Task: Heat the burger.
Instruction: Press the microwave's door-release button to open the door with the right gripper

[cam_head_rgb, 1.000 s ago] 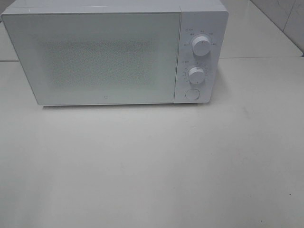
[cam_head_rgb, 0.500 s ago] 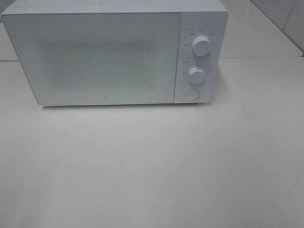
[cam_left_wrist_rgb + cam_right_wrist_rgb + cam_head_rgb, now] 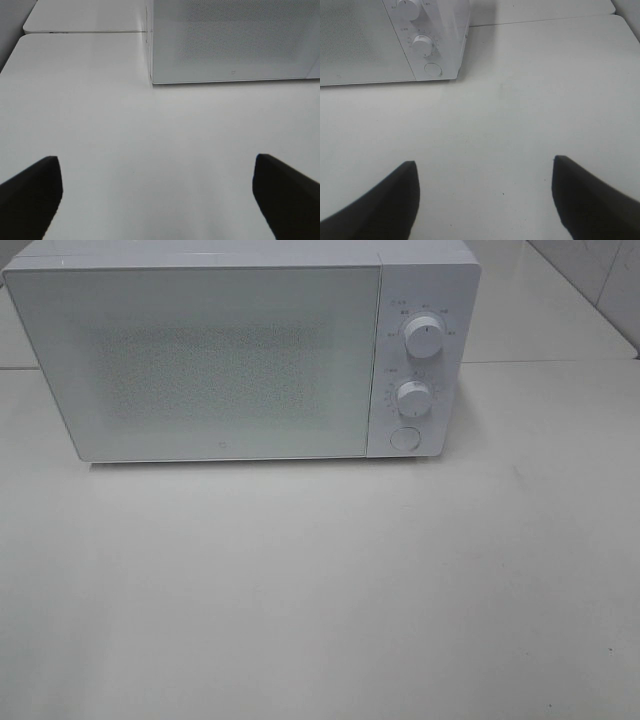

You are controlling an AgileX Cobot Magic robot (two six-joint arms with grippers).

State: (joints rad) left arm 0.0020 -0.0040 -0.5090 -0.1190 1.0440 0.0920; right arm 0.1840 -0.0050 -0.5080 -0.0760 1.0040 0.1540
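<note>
Zero movement shows in the overhead view across the last second. The white box-shaped microwave oven [image 3: 220, 350] sits as it was, its speckled glass door [image 3: 200, 360] shut, and the pale tabletop [image 3: 320, 590] in front of it looks the same. For the task, that means no progress I can point to. The burger is not visible in any view, and I cannot tell whether it is behind that door or somewhere out of frame.

Neither arm reaches into the overhead view, so I judge both are held back from the oven. My left gripper [image 3: 155, 164] has its dark fingers spread wide, with only bare table between them. The oven's door corner lies well ahead of the jaws, off to one side. My right gripper [image 3: 483, 164] is likewise released and empty. Well ahead of its jaws stand the larger white dial [image 3: 407, 7], the smaller white dial [image 3: 422, 45] and the round door button [image 3: 433, 69]. If the door needs opening, that button looks like the next target.
</note>
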